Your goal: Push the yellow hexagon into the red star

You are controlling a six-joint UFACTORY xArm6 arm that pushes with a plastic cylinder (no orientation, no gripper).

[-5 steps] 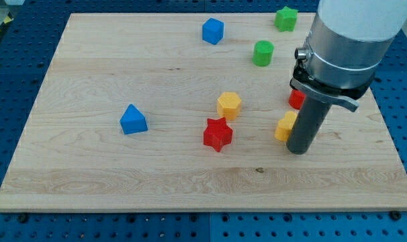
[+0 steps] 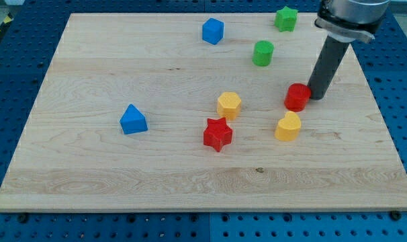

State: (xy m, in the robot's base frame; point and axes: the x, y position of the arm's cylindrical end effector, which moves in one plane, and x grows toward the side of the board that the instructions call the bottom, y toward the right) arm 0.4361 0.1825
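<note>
Near the board's middle: red star (image 2: 217, 134), glossy, five-pointed; lies just below-left of the hexagon
Just above it: yellow hexagon (image 2: 229, 105), smooth plastic, flat-topped; close beside the star
Board (image 2: 89, 67): pale grained wood
Farther right: my tip (image 2: 317, 97); bare dark rod touching a red cylinder (image 2: 297, 97)

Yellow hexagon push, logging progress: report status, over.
My tip by the red cylinder block, view's right. Yellow hexagon block just up-right of red star block, narrowly apart. Nothing between them.

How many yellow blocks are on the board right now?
2. The yellow hexagon sits near the board's middle, just up-right of the red star. The other yellow block lies further toward the view's right, below the red cylinder. None appear hidden.
</note>
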